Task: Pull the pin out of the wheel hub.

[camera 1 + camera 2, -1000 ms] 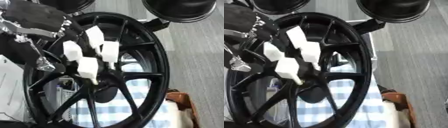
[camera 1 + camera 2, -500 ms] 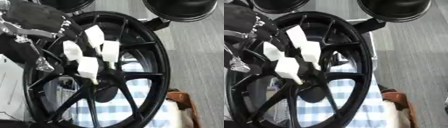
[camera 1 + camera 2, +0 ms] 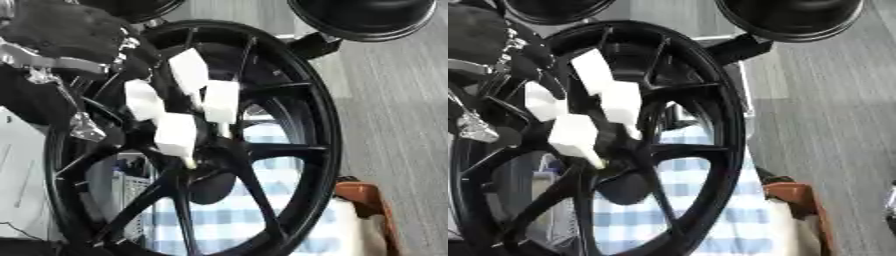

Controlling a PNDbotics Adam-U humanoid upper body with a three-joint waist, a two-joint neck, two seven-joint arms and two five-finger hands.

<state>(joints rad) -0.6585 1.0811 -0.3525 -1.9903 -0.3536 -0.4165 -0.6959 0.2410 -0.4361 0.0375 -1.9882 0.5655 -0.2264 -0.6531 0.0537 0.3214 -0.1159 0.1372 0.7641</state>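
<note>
Grey floor behind; left robot hand fingers at wheel hub.

A grey striped floor fills the right side. Blue-and-white checked cloth lies near, with a brown object at its right. Two dark round shapes sit far.

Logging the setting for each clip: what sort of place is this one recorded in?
Probably a workshop or lab floor rather than a home: a large black wheel hub lies face up, grey plank-like flooring runs beside it, and a blue-checked cloth lies behind the spokes.
</note>
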